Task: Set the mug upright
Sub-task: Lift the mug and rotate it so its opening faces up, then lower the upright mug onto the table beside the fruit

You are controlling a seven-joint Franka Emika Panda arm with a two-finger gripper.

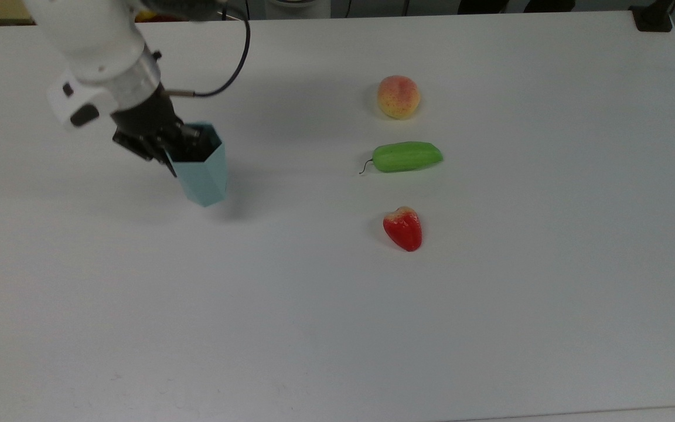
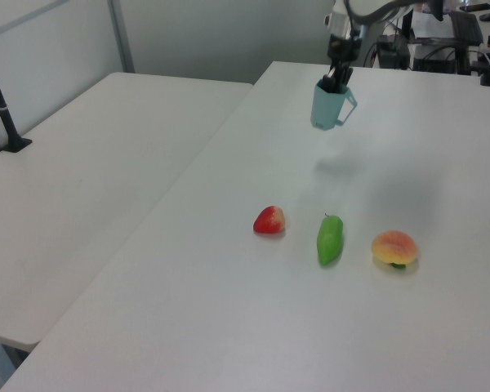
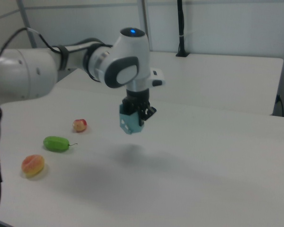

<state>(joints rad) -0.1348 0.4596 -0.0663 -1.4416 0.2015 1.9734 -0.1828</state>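
Note:
The mug point(image 1: 204, 176) is a pale blue faceted cup, held rim up and roughly upright in the air over the table's left part in the top view. In the left view the mug point(image 2: 324, 110) shows a small angular handle on its right side. In the right view the mug point(image 3: 129, 123) hangs well above its shadow on the table. My gripper point(image 1: 180, 143) reaches down into the rim from above and is shut on the mug's wall. The gripper point(image 2: 336, 77) comes in at the top of the left view, and the gripper point(image 3: 141, 113) sits under the white wrist.
A peach point(image 1: 398, 97), a green cucumber point(image 1: 406, 156) and a red strawberry point(image 1: 403, 228) lie in a column right of centre on the white table point(image 1: 337, 328). A second table point(image 2: 82, 163) stands at the left view's left.

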